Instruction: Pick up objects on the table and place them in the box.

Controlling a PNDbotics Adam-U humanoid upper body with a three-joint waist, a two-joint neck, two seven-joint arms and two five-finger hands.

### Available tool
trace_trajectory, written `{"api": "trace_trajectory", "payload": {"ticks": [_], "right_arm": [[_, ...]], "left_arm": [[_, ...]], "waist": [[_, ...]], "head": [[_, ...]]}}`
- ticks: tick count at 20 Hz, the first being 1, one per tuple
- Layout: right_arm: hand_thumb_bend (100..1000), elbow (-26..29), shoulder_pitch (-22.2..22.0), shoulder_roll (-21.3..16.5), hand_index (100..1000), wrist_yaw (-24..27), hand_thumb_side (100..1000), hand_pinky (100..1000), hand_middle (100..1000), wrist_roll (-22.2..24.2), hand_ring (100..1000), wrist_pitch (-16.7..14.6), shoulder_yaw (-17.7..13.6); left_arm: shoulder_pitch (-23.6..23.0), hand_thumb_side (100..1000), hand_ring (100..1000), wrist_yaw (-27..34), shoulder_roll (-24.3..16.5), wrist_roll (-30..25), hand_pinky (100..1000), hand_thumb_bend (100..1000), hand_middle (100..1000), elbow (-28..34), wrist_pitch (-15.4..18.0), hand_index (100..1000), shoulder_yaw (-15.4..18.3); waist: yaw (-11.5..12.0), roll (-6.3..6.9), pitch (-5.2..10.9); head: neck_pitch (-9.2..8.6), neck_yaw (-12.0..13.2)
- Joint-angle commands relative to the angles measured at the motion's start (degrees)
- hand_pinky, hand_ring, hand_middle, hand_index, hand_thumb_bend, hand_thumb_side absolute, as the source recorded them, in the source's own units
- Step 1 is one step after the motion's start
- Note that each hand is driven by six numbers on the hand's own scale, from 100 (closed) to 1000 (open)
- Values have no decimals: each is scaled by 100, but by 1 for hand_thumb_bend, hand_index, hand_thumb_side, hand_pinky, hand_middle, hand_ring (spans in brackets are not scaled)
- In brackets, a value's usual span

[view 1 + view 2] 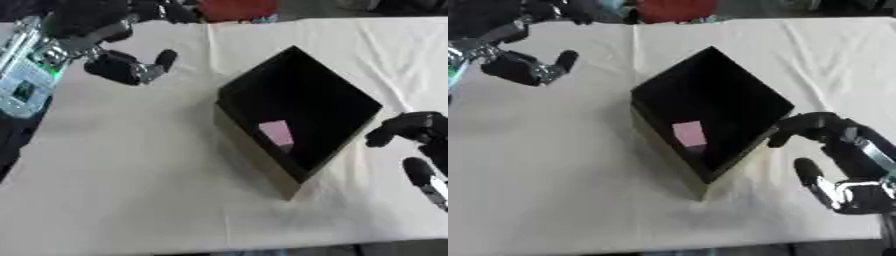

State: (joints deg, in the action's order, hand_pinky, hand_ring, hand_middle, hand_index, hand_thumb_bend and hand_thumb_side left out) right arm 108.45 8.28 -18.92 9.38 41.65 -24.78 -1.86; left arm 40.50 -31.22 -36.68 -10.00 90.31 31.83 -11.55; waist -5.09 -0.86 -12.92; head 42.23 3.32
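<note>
Presently, items in view, listed in order.

Box: black, open-topped, set cornerwise at the middle of the frame on the table, which is covered in pale cloth. The turned angle leaves its mouth reachable from both sides.

Pink block: lies inside the box against the lower-left wall, so this one counts as placed. I see no other loose object on the cloth, so I judge the task to be near done, unless something lies outside the frame.

My left hand: upper left of the frame, raised above the cloth, well apart from the box. Its fingers are relaxed and partly spread, the thumb standing out, and it holds nothing.

My right hand: lower right of the frame, just beside the box's right corner. Its fingers are loosely bent but apart, gripping nothing; one fingertip sits near the box rim, and I cannot tell whether it touches.

Red shape: top edge, beyond the table; I cannot make it out.
</note>
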Motion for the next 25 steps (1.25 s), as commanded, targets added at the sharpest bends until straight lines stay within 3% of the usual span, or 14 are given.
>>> {"api": "trace_trajectory", "payload": {"ticks": [1, 8, 15, 25], "right_arm": [[100, 128, 44, -40, 838, -59, 387, 735, 599, 541, 665, -640, -99], [100, 141, 23, -2, 837, -126, 387, 734, 598, 437, 664, -627, -149], [100, 139, 14, 30, 836, -121, 388, 734, 598, 443, 664, -601, -119], [100, 141, 2, 50, 836, -108, 389, 734, 598, 436, 663, -597, -127]], "left_arm": [[-244, 400, 613, 313, -163, 198, 681, 100, 631, 202, -284, 846, 469], [-1282, 398, 567, 952, 291, -13, 657, 100, 578, 773, -891, 790, 1143], [-2348, 480, 544, 1634, 591, -255, 644, 100, 544, 1658, -1059, 760, 1532], [-2579, 590, 491, 2678, 677, -713, 610, 100, 478, 1814, -1146, 709, 1784]], "waist": [[45, -21, 65], [169, -48, 67], [128, -46, 102], [81, -69, 117]], "head": [[-107, -54], [-182, -34], [-158, 48], [-195, 68]]}}
